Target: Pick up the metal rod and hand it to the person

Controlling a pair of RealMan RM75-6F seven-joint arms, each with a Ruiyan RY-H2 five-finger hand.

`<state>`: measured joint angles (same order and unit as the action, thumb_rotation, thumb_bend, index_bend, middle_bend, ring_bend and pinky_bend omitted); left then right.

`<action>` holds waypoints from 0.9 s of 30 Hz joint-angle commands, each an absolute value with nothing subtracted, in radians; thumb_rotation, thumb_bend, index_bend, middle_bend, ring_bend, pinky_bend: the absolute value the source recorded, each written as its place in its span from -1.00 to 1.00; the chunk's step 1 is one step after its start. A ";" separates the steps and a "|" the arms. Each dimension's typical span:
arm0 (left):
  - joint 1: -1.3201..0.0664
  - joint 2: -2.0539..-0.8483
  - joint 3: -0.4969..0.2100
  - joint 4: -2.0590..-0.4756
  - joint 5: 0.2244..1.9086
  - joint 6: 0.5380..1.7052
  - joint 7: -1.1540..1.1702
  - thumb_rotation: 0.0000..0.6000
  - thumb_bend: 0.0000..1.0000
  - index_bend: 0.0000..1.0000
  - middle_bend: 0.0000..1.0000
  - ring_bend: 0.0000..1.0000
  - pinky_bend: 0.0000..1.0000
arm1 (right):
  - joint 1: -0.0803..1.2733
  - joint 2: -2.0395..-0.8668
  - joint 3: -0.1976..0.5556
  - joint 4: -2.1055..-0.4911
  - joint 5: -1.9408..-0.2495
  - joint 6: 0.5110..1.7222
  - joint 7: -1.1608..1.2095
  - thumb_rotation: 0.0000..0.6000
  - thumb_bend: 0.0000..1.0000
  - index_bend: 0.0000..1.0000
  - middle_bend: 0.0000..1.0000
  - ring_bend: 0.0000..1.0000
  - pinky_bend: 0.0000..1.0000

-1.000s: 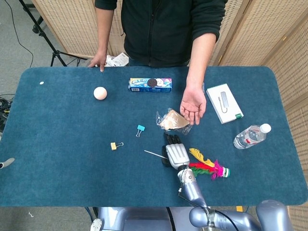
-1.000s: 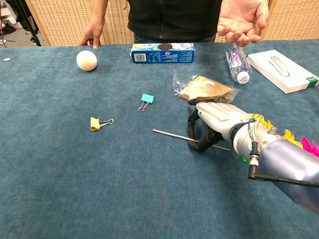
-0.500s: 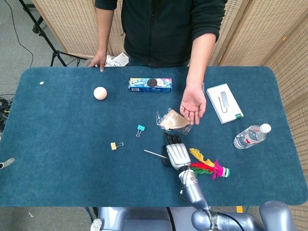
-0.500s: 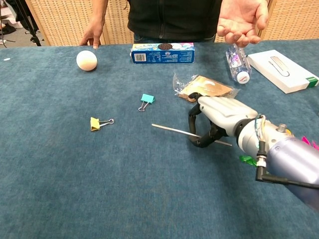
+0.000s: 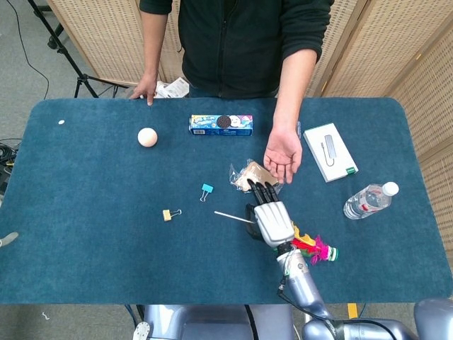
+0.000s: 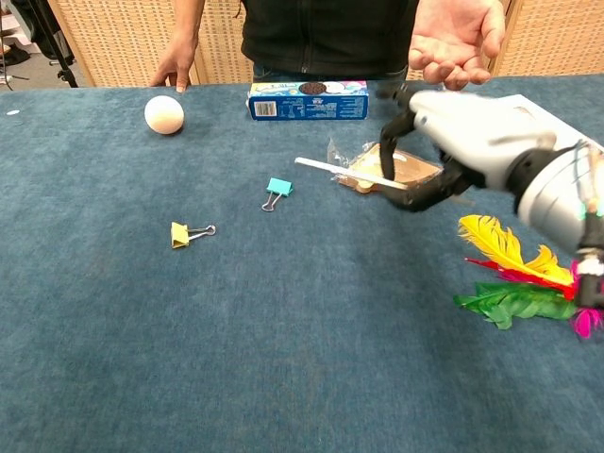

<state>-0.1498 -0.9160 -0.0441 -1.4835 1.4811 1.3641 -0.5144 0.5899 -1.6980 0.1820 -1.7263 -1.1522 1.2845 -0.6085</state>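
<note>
Person's head [image 5: 237, 3] beyond top edge

From the head view we look steeply down on the whole dark blue felt-covered table [image 5: 85, 234], facing the person in the black jacket [image 5: 237, 42] standing at its far edge. The chest view sits lower and much nearer, looking down at a slant across the same blue table [image 6: 189, 359] toward that person's torso [image 6: 326, 33]. Both views share the table's middle: the white egg-shaped ball [image 5: 147, 137] [image 6: 164, 114], the blue cookie box [image 5: 221, 125] [image 6: 308, 99], and our right hand [image 5: 273, 221] [image 6: 453, 142].
</note>
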 commanded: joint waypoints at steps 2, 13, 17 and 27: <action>-0.148 -0.915 -0.042 -1.484 1.488 1.369 -0.516 1.00 -0.72 -1.00 -1.00 -1.00 -1.00 | 0.565 -1.626 0.178 -1.815 -1.217 1.349 -0.657 1.00 0.45 0.39 -1.00 -1.00 -1.00; -0.148 -0.914 -0.041 -1.487 1.489 1.369 -0.513 1.00 -0.72 -1.00 -1.00 -1.00 -1.00 | 0.578 -1.526 0.250 -1.867 -1.236 1.369 -0.722 1.00 0.45 0.39 -1.00 -1.00 -1.00; -0.150 -0.915 -0.041 -1.487 1.486 1.363 -0.511 1.00 -0.72 -1.00 -1.00 -1.00 -1.00 | 0.619 -1.509 0.314 -1.800 -1.184 1.327 -0.726 1.00 0.45 0.39 -1.00 -1.00 -1.00; -0.155 -0.915 -0.043 -1.488 1.478 1.351 -0.507 1.00 -0.72 -1.00 -1.00 -1.00 -1.00 | 0.707 -1.499 0.396 -1.657 -1.055 1.245 -0.743 1.00 0.45 0.39 -1.00 -1.00 -1.00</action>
<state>-0.1542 -0.9152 -0.0434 -1.4877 1.4787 1.3515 -0.5072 0.7018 -1.5011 0.3905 -1.6641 -1.0630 1.2488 -0.7390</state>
